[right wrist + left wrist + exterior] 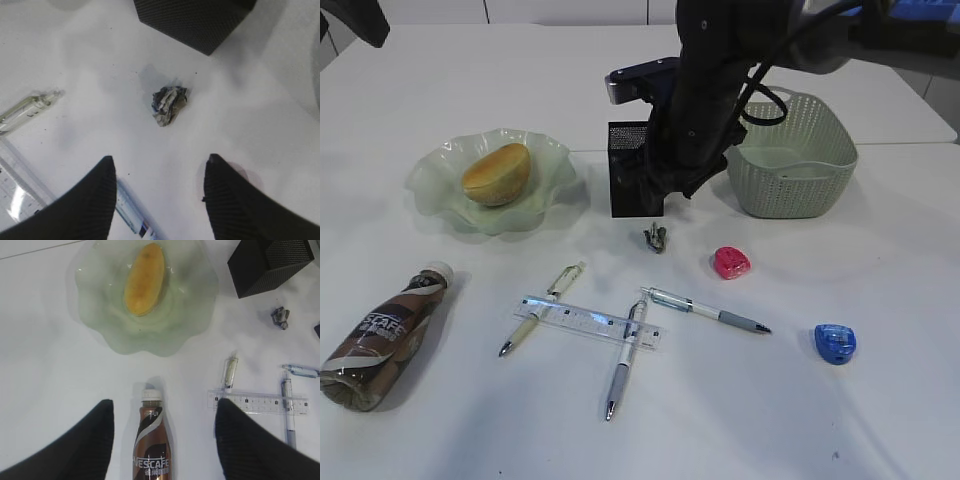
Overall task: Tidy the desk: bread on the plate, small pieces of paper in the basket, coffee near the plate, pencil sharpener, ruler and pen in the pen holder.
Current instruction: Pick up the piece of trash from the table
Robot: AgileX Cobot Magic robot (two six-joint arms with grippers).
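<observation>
Sharpeners (732, 262), perhaps, beside pens (708, 311)

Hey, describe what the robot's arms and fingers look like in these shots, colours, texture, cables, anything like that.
The right arm is glossy black with a grey-blue block mounted on it and a black cable looping beside it. Both wrist views show wide, tapered black fingers with a smooth, matte texture: left fingers, right fingers. No markings or lettering are visible on them. Of the left arm, only a dark edge shows at the exterior view's top-left corner.

White desk (420, 90) — plate (440, 185), coffee (385, 335), pens, ruler (590, 321).
</observation>
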